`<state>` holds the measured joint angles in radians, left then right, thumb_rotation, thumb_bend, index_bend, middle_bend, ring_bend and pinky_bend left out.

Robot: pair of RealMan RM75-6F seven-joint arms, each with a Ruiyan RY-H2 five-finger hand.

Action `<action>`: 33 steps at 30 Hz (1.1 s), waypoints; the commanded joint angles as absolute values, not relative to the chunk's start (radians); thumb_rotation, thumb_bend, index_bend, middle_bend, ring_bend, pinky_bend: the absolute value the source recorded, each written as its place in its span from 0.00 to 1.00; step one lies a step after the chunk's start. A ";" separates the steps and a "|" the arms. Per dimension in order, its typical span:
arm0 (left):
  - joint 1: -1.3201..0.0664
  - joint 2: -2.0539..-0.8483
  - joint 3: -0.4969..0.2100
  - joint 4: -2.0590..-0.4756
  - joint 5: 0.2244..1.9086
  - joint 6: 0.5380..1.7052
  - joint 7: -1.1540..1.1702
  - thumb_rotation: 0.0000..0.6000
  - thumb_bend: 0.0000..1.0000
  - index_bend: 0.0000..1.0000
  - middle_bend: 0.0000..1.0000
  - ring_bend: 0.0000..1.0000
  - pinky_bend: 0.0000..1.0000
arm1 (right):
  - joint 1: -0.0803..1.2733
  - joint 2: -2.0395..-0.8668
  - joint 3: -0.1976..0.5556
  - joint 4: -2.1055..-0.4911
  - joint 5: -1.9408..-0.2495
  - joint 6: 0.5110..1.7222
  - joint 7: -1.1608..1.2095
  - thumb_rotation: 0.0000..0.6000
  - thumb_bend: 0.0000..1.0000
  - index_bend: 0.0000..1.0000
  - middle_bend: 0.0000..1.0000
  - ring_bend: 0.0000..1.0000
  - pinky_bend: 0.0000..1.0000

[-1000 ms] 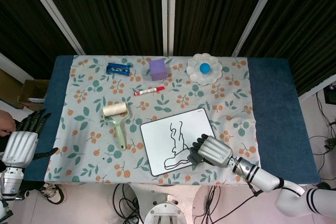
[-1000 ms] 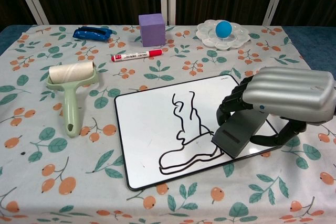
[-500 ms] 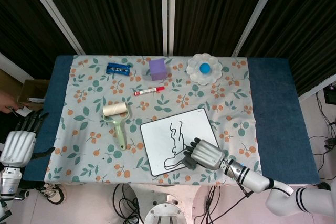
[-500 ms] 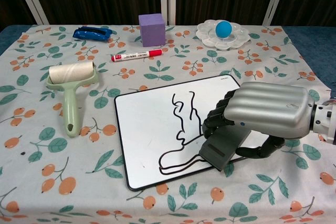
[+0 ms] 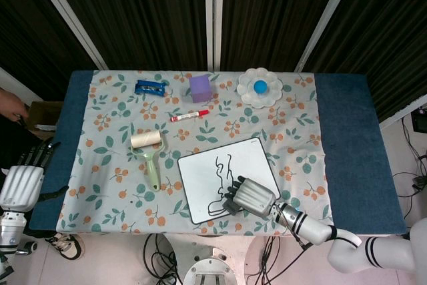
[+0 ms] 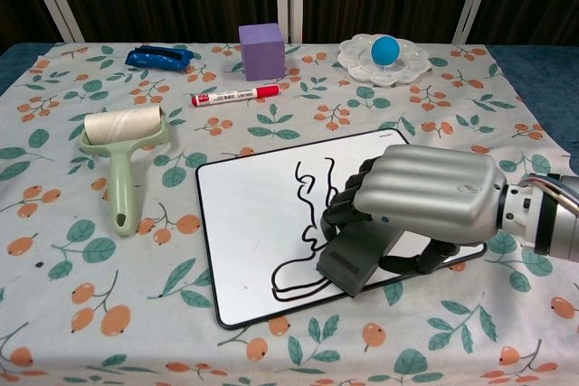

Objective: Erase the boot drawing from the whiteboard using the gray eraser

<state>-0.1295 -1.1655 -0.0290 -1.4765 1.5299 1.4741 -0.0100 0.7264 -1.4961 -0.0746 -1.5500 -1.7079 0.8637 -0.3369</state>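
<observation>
Gripping the gray eraser (image 6: 355, 258), fingers (image 6: 348, 201) curled over its top: right hand (image 6: 425, 193), low over the whiteboard (image 6: 249, 223). Pressed flat onto the board's near right part, that eraser, right over the heel end of the boot drawing (image 6: 303, 232). Showed up in the head view too, at the board's near edge (image 5: 200, 171), with the hand (image 5: 248, 195) covering most of the eraser. Left visible of the drawing: the wavy shaft lines above the hand, the toe and sole outline to the left of the eraser. Could not tell how much ink lay under the eraser itself.

Hung off the bench's left edge in the head view, well apart from everything: left hand (image 5: 21, 181), holding nothing, fingers stretched out and slightly apart. Not seen in the chest view.

Lay on the flowered cloth (image 6: 54, 178) covering the bench, the board slightly turned. Rested to the left of the board, handle toward the near edge: a green lint roller (image 6: 122, 146). Lay beyond the board, a red marker (image 6: 235, 95); farther back, a purple cube (image 6: 262, 50), a blue stapler-like item (image 6: 161, 58) at far left, and a white flower-shaped palette (image 6: 403, 65) with a blue ball (image 6: 385, 48) sitting in it at far right.
</observation>
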 commanded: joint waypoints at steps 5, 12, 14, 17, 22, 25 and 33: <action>-0.124 -1.158 -0.030 -1.470 1.525 1.478 -0.021 0.91 0.03 0.09 0.05 0.04 0.16 | 0.754 -1.534 -0.053 -1.573 -1.683 0.819 -0.394 1.00 0.38 0.78 0.72 0.62 0.68; -0.118 -1.150 -0.033 -1.464 1.520 1.485 -0.032 0.91 0.03 0.09 0.05 0.04 0.16 | 0.776 -1.578 -0.033 -1.585 -1.661 0.790 -0.436 1.00 0.37 0.78 0.72 0.62 0.68; -0.117 -1.150 -0.032 -1.461 1.520 1.485 -0.035 0.91 0.03 0.09 0.05 0.04 0.16 | 0.784 -1.589 -0.026 -1.588 -1.654 0.783 -0.447 1.00 0.38 0.78 0.72 0.62 0.68; -0.116 -1.150 -0.032 -1.459 1.520 1.484 -0.038 0.91 0.03 0.09 0.05 0.04 0.16 | 0.793 -1.605 -0.016 -1.588 -1.645 0.776 -0.466 1.00 0.38 0.78 0.72 0.62 0.68; -0.116 -1.148 -0.033 -1.455 1.516 1.482 -0.042 0.91 0.03 0.09 0.05 0.04 0.16 | 0.809 -1.640 0.006 -1.580 -1.620 0.765 -0.485 1.00 0.38 0.78 0.72 0.62 0.68; -0.115 -1.146 -0.033 -1.455 1.516 1.482 -0.042 0.91 0.03 0.09 0.05 0.04 0.16 | 0.823 -1.663 0.021 -1.572 -1.605 0.755 -0.495 1.00 0.38 0.78 0.72 0.62 0.68; -0.112 -1.141 -0.036 -1.455 1.511 1.485 -0.042 0.90 0.03 0.09 0.05 0.04 0.16 | 0.861 -1.713 0.057 -1.551 -1.556 0.722 -0.523 1.00 0.38 0.78 0.72 0.62 0.68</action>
